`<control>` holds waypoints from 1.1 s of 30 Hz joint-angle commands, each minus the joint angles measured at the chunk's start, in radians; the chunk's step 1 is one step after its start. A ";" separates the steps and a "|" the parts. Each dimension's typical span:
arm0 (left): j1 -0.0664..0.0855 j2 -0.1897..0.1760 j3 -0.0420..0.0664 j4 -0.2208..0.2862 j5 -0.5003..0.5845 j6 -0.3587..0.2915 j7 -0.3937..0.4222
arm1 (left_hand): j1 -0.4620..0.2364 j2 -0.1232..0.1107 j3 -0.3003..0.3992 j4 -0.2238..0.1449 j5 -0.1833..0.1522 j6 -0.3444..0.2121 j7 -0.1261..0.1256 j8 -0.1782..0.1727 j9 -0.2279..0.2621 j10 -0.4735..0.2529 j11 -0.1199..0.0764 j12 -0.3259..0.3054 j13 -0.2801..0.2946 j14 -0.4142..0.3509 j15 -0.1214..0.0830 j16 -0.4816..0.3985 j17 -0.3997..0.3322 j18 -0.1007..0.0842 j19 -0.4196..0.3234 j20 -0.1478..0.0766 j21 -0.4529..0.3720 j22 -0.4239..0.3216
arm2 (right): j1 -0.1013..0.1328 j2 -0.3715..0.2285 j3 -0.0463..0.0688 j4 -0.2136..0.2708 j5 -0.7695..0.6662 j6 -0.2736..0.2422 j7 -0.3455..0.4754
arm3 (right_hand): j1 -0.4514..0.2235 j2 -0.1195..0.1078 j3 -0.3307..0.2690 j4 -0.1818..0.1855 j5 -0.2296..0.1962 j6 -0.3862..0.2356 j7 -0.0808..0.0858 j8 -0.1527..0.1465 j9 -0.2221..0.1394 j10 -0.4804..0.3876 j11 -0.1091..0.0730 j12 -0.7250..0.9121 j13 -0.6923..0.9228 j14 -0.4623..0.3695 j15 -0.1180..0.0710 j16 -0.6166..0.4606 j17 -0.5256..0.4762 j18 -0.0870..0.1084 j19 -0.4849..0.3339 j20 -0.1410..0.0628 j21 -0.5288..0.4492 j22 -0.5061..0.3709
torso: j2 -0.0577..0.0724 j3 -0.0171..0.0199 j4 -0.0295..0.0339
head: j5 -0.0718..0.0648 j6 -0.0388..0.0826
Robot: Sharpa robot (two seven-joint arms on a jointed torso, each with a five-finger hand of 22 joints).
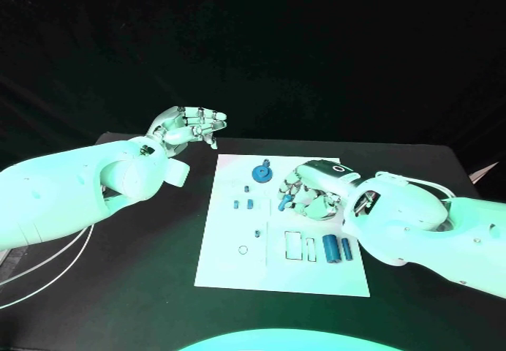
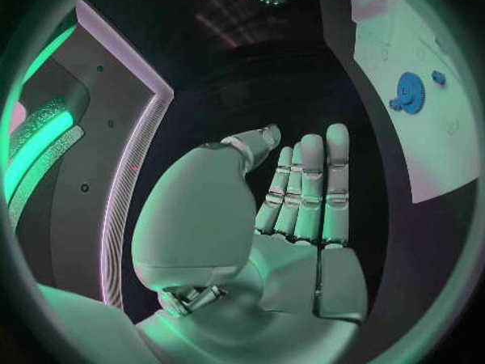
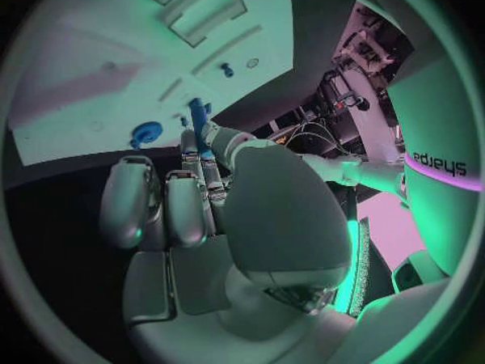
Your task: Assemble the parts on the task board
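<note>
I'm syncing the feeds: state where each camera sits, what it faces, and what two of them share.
Head view: on the head, looking down at the task board; both arms show.
Left wrist view: behind the left hand, held empty off the board.
Right wrist view: behind the right hand, pinching a blue peg.
Shared: the blue gear appears in all three.

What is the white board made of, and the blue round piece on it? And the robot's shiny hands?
The task board looks like matte white plastic: flat, dull, with cut-out slots. The blue round piece seems moulded plastic, evenly coloured, like a gear. The left hand and right hand look like smooth silvery metal or metallic-coated plastic; the pictures cannot settle which.
</note>
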 commanded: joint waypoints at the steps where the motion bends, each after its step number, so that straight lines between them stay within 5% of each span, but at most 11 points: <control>1: 0.000 0.006 0.001 0.001 0.006 0.010 0.007 | 0.003 0.008 -0.005 -0.001 0.000 -0.005 0.006 -0.002 -0.001 -0.001 0.003 -0.004 -0.001 -0.007 0.002 -0.005 -0.001 0.016 0.006 0.001 -0.007 -0.002 | -0.018 0.043 -0.002 -0.003 -0.044 0.011 0.012 | -0.003 0.006 0.004 -0.004 0.003 -0.001 -0.001 0.030 0.058 0.056 -0.048 -0.006 0.002 0.017 -0.010 0.003 -0.001 -0.020 0.002 -0.007 0.005 0.000 | 0.000 -0.0007 0.0001 | 0.007 -0.002; 17: 0.000 0.015 0.001 0.001 0.008 0.005 0.007 | 0.006 0.007 -0.006 -0.002 0.000 -0.017 0.009 -0.008 -0.005 -0.003 0.004 -0.005 -0.003 -0.007 0.003 -0.006 -0.001 0.016 0.008 0.001 -0.008 -0.003 | -0.119 0.181 -0.009 -0.050 -0.140 0.008 0.024 | -0.005 0.006 0.009 -0.010 0.003 -0.002 -0.001 0.033 0.061 0.057 -0.048 -0.008 0.002 0.017 -0.010 0.004 -0.001 -0.020 0.002 -0.007 0.005 0.000 | 0.002 -0.0009 0.0002 | 0.033 -0.008; 33: 0.000 0.021 0.001 0.002 0.009 0.009 0.007 | 0.007 0.009 -0.006 -0.003 0.000 -0.019 0.009 -0.009 -0.005 -0.003 0.005 -0.005 -0.003 -0.007 0.004 -0.006 -0.001 0.015 0.009 0.001 -0.009 -0.003 | -0.163 0.218 -0.013 -0.093 -0.154 0.013 0.013 | -0.009 0.006 0.015 -0.016 0.004 -0.003 -0.001 0.035 0.064 0.059 -0.048 -0.010 0.002 0.017 -0.010 0.004 -0.001 -0.020 0.002 -0.007 0.005 0.001 | 0.001 -0.0002 -0.0003 | 0.049 -0.021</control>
